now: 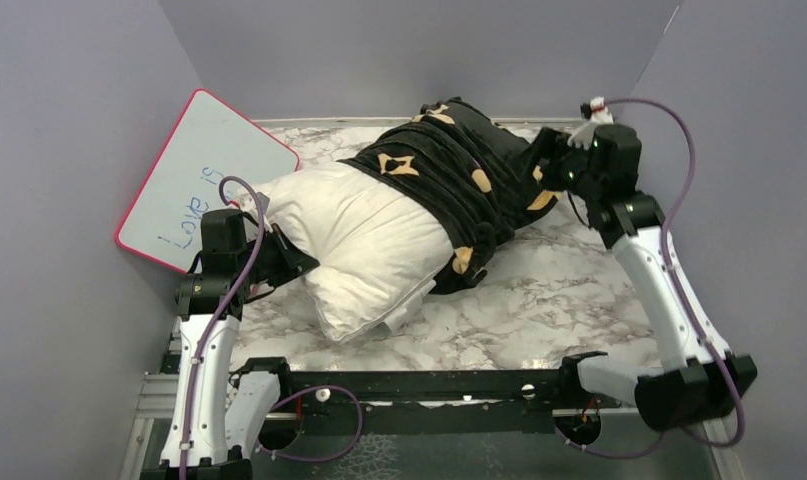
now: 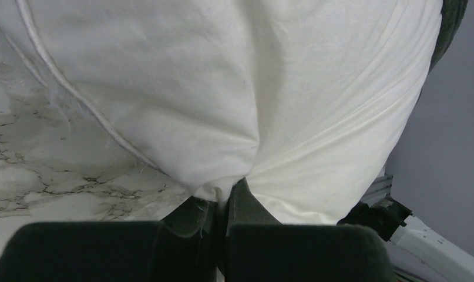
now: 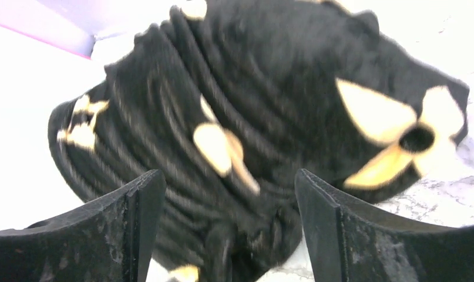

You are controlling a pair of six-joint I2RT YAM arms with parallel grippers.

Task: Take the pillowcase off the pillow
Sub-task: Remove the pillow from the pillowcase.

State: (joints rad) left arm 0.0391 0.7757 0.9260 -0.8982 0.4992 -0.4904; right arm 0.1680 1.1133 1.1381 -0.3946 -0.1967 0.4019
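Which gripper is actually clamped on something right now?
The left gripper: jaws pinched shut on the white pillow. The right gripper has open jaws at the pillowcase, holding nothing.

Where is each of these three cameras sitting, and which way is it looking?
Top view: above and behind the robot, looking down at the marble table, pillow and pillowcase; both arms show.
Left wrist: on the left arm, facing the pillow; the left claw shows, shut on its white fabric.
Right wrist: on the right arm, facing the bunched pillowcase; the right claw shows, open.
Shared: top and left wrist both see the pillow.
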